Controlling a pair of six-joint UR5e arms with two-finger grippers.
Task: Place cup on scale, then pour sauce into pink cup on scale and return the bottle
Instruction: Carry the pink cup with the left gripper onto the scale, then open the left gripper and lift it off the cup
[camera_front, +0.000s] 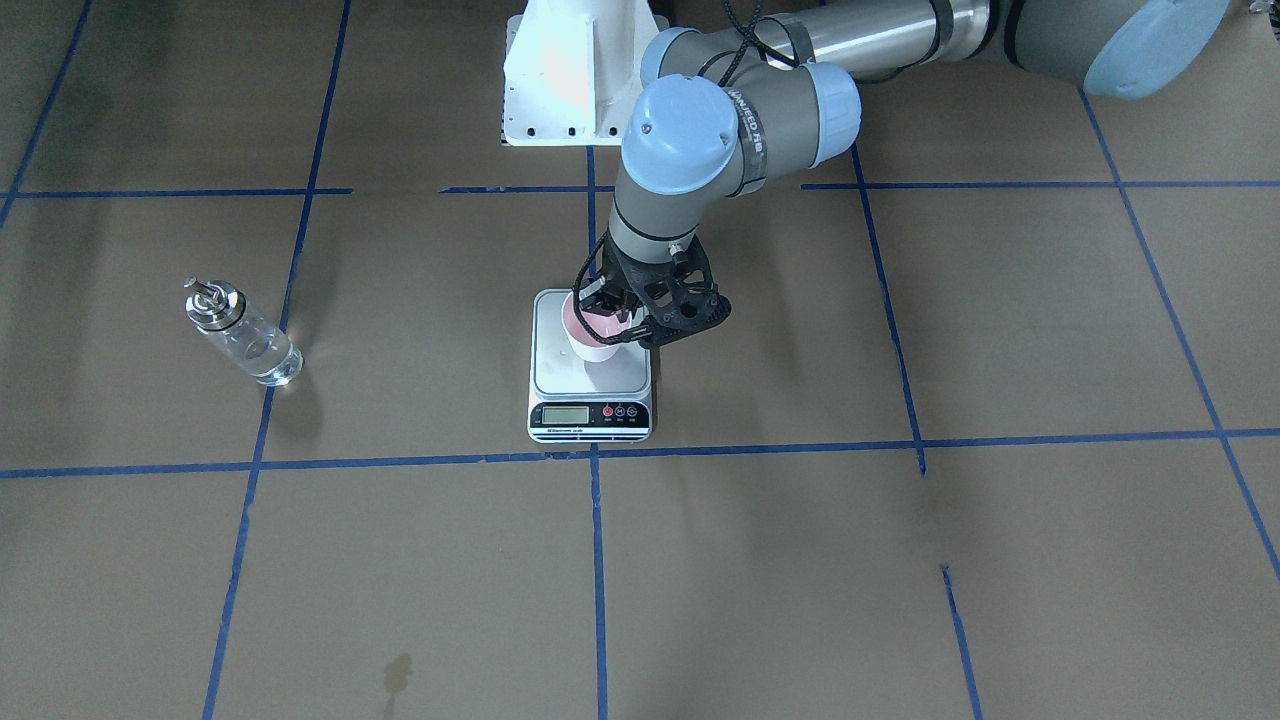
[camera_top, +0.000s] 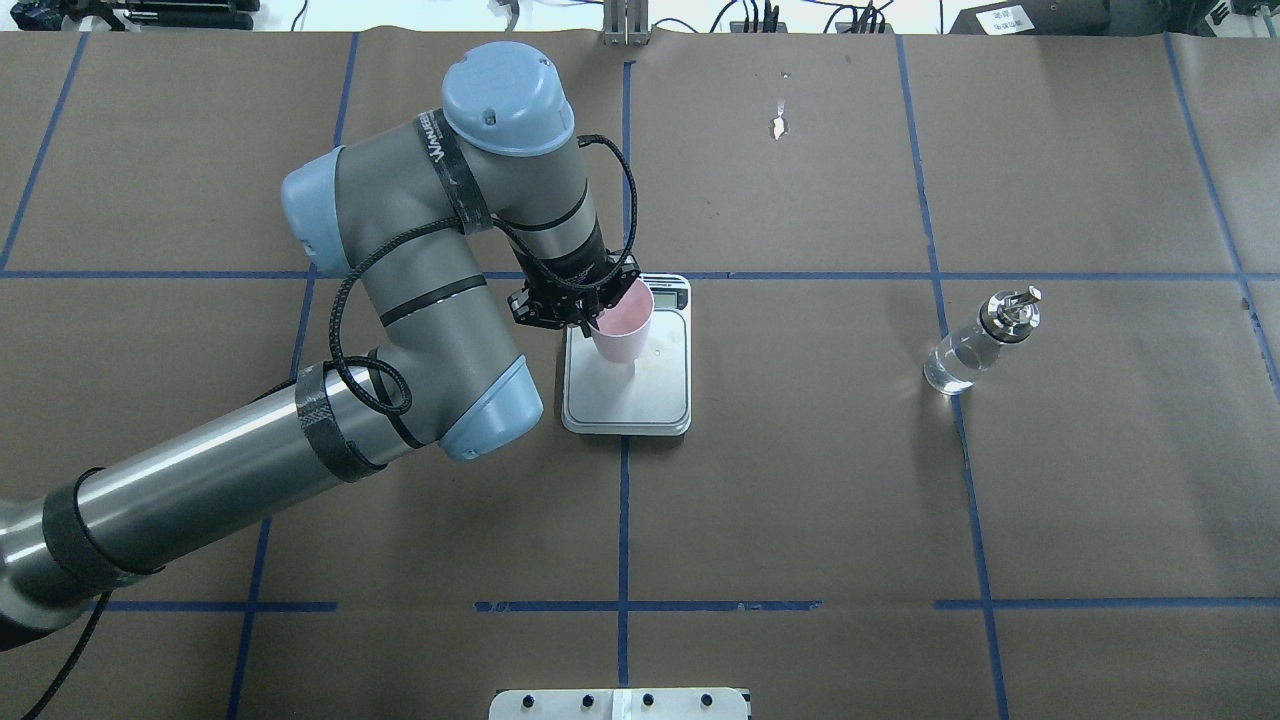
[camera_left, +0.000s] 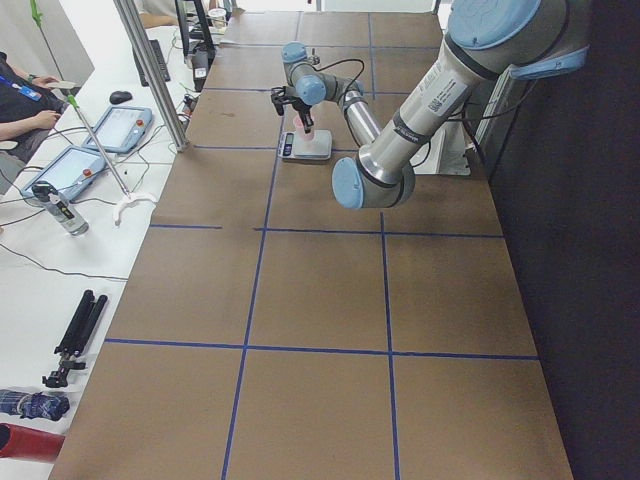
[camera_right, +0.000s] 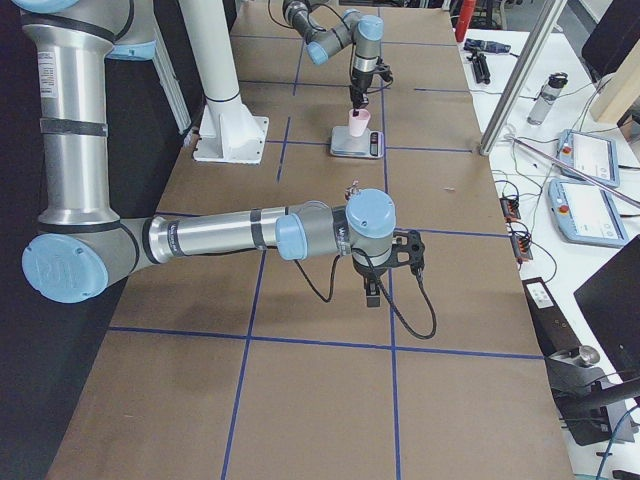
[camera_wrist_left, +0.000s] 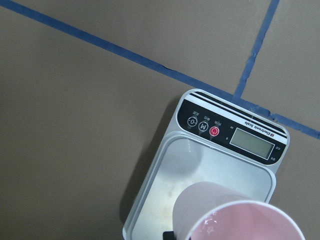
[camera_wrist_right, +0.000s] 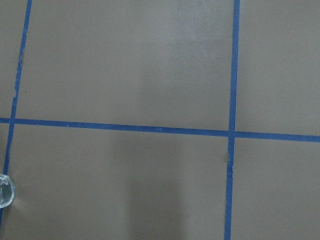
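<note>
My left gripper (camera_front: 617, 313) is shut on the rim of the pale pink cup (camera_front: 593, 337) and holds it upright over the silver-grey platform of the scale (camera_front: 622, 377). I cannot tell whether the cup's base touches the platform. The overhead view shows the same: the left gripper (camera_top: 588, 308), the cup (camera_top: 624, 327) and the scale (camera_top: 650, 395). The left wrist view has the cup (camera_wrist_left: 240, 217) at the bottom, above the scale (camera_wrist_left: 165, 165). The clear glass bottle (camera_top: 976, 344) stands alone on the robot's right; no sauce is visible in it. My right gripper (camera_right: 372, 288) hangs above the table; it is open.
The table is brown paper with a grid of blue tape lines. The white robot mount (camera_front: 570, 80) stands behind the scale. The bottle (camera_front: 242, 334) stands far from the scale. A side bench (camera_left: 60, 200) with tablets and tools runs along the far edge.
</note>
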